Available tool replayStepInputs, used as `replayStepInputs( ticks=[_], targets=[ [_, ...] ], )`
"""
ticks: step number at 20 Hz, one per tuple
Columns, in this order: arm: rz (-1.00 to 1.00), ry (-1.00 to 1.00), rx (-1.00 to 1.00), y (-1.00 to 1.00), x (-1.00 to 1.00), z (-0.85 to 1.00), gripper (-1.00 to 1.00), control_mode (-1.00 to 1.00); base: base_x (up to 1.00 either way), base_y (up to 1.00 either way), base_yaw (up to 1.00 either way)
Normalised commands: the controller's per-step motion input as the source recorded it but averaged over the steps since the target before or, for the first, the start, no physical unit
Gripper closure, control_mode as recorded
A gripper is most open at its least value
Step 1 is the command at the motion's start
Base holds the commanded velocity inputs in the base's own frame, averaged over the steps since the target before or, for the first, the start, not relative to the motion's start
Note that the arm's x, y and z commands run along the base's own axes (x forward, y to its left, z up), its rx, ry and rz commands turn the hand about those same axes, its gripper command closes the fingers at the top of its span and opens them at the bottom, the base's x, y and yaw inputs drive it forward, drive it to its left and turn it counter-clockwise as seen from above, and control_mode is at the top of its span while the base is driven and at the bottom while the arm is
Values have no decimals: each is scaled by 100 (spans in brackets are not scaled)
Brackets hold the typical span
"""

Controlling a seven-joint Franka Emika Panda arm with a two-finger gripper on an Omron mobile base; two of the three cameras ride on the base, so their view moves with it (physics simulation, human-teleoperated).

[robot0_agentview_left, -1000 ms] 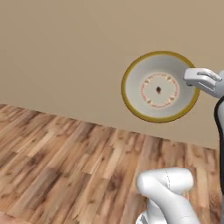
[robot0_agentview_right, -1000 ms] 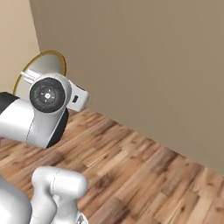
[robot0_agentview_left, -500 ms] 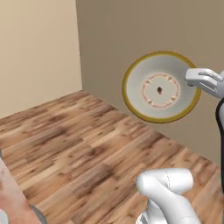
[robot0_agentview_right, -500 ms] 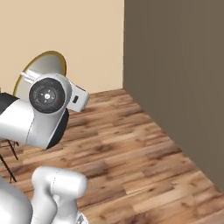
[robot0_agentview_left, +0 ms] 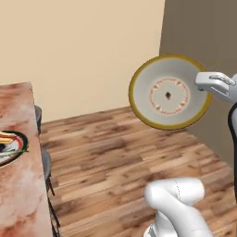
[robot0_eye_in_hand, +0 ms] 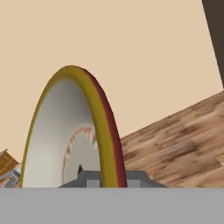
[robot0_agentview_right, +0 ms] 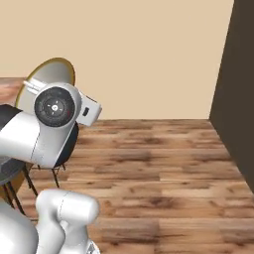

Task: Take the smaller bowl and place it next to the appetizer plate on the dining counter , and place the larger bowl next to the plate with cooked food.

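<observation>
End effector (robot0_agentview_left: 203,88) clamped shut on rim of smaller bowl (robot0_agentview_left: 167,92), held on edge above wood floor (robot0_agentview_left: 115,162); counter (robot0_agentview_left: 18,185) at left.

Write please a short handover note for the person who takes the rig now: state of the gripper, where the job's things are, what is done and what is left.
Gripper: shut on the rim of the smaller bowl, carried high in the air, tilted on edge with its inside facing the left base camera.
Dining counter: its marbled top shows at the left edge of the left base view, with a dark-rimmed plate of food on it. Which plate this is, I cannot tell.
Larger bowl: not located.
Done: smaller bowl picked up.
Left: set the smaller bowl beside the appetizer plate, then fetch the larger bowl and place it next to the plate with cooked food.
</observation>
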Motion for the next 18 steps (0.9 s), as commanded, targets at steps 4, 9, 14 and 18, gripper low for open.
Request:
replayStepInputs(
  ticks=[4,9,14,18],
  targets=[
    [0,0,0,0,0,0,100,100,100,0,61],
    [0,0,0,0,0,0,100,100,100,0,63],
    [0,0,0,0,0,0,100,100,73,0,70],
    [0,0,0,0,0,0,100,100,-4,0,80]
  ],
)
